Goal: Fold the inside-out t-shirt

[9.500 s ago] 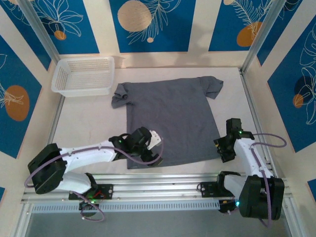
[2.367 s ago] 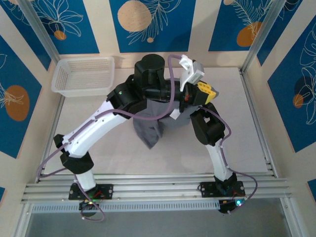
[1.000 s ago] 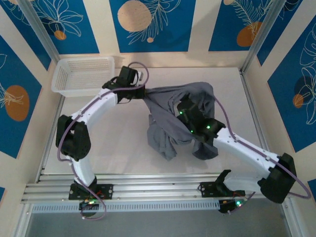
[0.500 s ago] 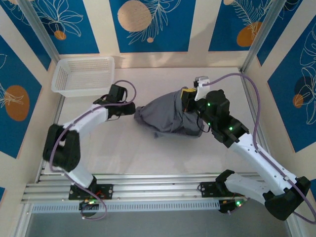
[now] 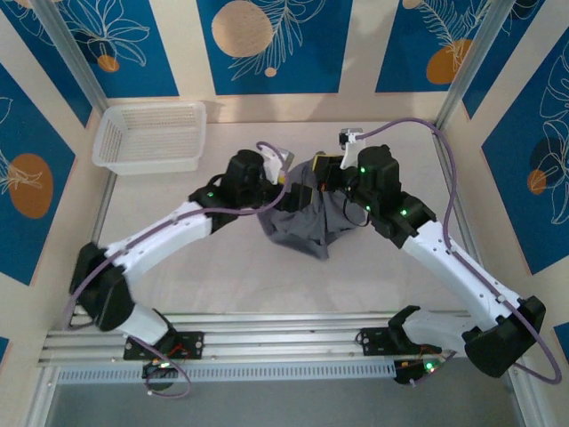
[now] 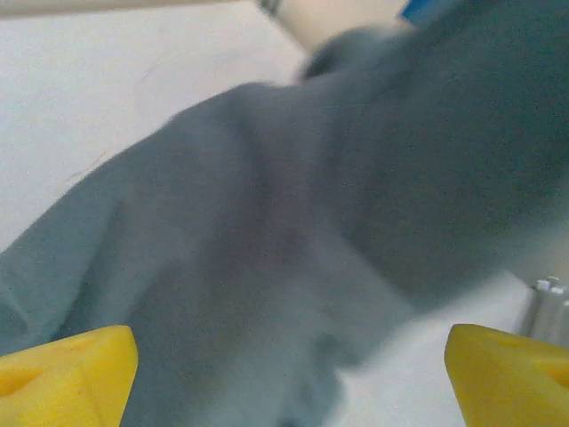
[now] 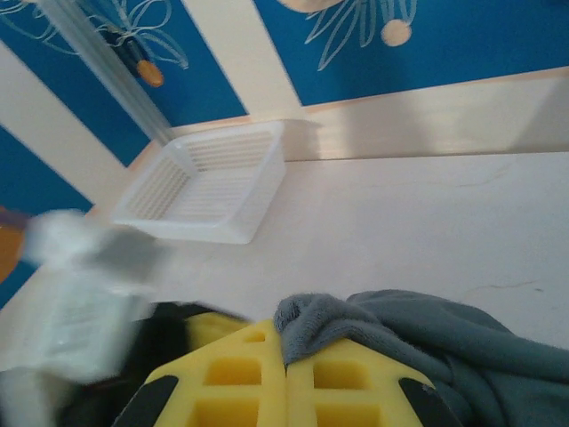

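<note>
The t-shirt [image 5: 298,227] is bunched at the middle of the surface [image 5: 178,258], one edge pinched between the closed pads of the right pincer [image 7: 284,378]. The left pincer [image 6: 284,374] gapes wide with cloth dead ahead between its fingers. It looks best placed for the next hold.

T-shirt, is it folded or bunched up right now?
Bunched up, not folded: the t-shirt is a crumpled lump with no flat layers, and one edge is pinched in the shut right gripper.

Top camera looks down; the left wrist camera sits close on the t-shirt [image 5: 298,229], the right one looks out toward the basket.
</note>
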`<action>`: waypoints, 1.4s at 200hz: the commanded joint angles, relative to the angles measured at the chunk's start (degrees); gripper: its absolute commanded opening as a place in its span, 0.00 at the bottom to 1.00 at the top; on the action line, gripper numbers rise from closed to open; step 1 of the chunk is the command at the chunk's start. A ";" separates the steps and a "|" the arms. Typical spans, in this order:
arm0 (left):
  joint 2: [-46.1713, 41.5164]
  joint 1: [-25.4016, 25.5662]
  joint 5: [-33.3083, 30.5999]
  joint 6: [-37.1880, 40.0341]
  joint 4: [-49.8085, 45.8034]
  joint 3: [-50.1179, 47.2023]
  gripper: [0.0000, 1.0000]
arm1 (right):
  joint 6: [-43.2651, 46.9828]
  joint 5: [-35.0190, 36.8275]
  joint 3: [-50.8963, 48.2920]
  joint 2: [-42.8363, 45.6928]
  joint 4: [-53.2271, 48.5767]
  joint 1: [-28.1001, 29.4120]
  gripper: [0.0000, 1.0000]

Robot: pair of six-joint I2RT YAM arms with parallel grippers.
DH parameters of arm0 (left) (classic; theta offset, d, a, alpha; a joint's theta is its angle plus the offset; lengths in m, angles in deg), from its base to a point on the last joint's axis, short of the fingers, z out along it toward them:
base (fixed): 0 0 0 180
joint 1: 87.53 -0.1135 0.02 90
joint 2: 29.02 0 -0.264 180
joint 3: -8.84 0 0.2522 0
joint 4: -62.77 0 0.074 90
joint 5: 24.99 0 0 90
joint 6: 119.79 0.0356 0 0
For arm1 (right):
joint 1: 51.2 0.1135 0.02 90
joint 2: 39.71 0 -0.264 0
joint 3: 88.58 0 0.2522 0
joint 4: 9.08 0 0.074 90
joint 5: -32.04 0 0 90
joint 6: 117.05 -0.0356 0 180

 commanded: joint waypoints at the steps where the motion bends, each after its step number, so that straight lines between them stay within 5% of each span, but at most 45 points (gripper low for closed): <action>1: 4.91 -2.34 -7.79 -2.85 -5.35 4.15 0.61 | -2.34 -2.47 3.73 2.07 2.10 0.23 0.00; 10: 5.67 -4.15 -7.38 -6.43 -5.12 2.74 0.33 | -2.35 -0.26 3.71 3.31 0.55 0.02 0.00; 18: 5.49 -6.15 -5.86 -10.07 -3.31 -0.30 0.18 | -2.50 1.32 3.30 4.57 -0.85 -0.41 0.00; 37: 3.48 -11.45 0.34 -16.56 3.77 -9.53 0.12 | -3.36 1.62 1.18 7.91 -2.87 -2.14 0.00; 53: 1.64 -14.08 4.74 -17.41 7.23 -15.25 0.22 | -3.66 1.42 -0.79 10.03 -2.92 -3.16 0.00; 83: -3.67 -15.07 12.77 -13.70 11.10 -19.57 0.68 | -2.10 -2.81 -3.61 10.07 -2.16 -3.81 0.00; 102: -7.62 -15.06 15.54 -10.42 10.99 -17.95 0.82 | -2.38 -9.32 -6.39 9.00 -2.13 -3.55 0.00; 127: -6.89 -14.68 23.36 -5.56 8.30 -11.96 0.93 | -5.86 -17.10 -13.55 7.71 -1.14 -0.95 0.00; 156: 2.95 -11.23 34.23 -1.00 2.02 -2.25 0.99 | -4.36 -15.86 -18.01 9.21 0.62 4.18 0.00; 196: 16.12 -5.10 33.42 7.13 -11.13 8.92 0.98 | -0.08 -20.70 -17.55 12.30 -0.16 5.48 0.00; 209: 18.12 -3.65 27.89 11.41 -17.44 10.77 0.97 | 0.54 -19.12 -17.34 13.59 -1.87 5.76 0.00; 225: 17.89 -3.52 16.49 13.44 -21.08 9.16 0.87 | 0.98 -15.99 -17.50 15.61 -3.52 5.77 0.00; 233: 17.07 -4.40 14.25 12.85 -20.38 7.12 0.72 | 1.09 -14.81 -17.94 16.79 -3.71 5.75 0.00; 248: 14.78 -7.01 13.60 8.81 -16.24 2.63 0.00 | 1.76 -14.49 -18.80 18.58 -3.26 5.86 0.00; 280: 9.77 -11.38 9.49 2.47 -11.64 1.39 0.00 | 6.58 -21.53 -21.75 18.61 -2.25 8.27 0.00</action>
